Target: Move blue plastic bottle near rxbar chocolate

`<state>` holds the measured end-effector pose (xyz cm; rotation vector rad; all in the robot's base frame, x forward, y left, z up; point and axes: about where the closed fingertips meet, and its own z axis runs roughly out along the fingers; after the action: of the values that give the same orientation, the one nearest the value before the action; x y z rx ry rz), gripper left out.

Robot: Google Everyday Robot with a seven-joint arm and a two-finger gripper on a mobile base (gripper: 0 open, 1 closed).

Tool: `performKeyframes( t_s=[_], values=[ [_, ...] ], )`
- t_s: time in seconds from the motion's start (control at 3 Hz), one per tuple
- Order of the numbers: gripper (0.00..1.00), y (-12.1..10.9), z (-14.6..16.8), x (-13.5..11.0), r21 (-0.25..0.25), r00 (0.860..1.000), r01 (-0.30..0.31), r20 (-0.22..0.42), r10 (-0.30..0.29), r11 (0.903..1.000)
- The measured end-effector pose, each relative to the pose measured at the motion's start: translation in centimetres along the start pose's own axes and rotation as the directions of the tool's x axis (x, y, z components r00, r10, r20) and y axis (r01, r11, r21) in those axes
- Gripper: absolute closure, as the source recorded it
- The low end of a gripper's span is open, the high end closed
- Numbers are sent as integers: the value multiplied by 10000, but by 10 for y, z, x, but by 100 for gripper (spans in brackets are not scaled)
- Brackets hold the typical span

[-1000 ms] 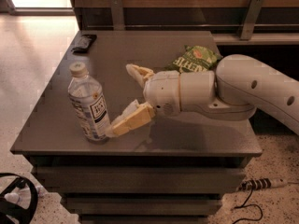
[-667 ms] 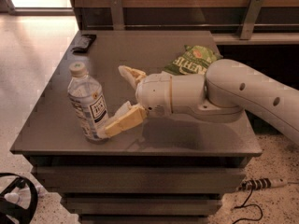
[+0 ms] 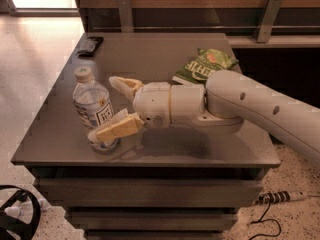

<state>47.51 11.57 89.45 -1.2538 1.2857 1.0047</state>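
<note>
The blue plastic bottle (image 3: 93,105) stands upright near the table's front left, clear with a pale cap and a white label. My gripper (image 3: 105,106) is open and reaches in from the right. One pale finger passes in front of the bottle's base and the other lies behind it at mid height, so the bottle stands between the jaws. The rxbar chocolate (image 3: 90,45) is a small dark flat wrapper at the table's far left corner, well away from the bottle.
A green chip bag (image 3: 206,65) lies at the back right of the grey table (image 3: 165,149), partly behind my white arm (image 3: 250,106). Cables lie on the floor at bottom right, and a dark round object at bottom left.
My gripper has moved left toward the bottle, and its fingers now bracket it. The bottle has stayed in place.
</note>
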Motion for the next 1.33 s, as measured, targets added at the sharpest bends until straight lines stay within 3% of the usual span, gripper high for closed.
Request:
performKeyframes(
  t_s=[1.0,1.33],
  values=[
    [88,4,5,-4,-110,10000,74,-2,-74,9999],
    [100,5,7,-5,-145,10000,97,-3,-97,9998]
  ],
)
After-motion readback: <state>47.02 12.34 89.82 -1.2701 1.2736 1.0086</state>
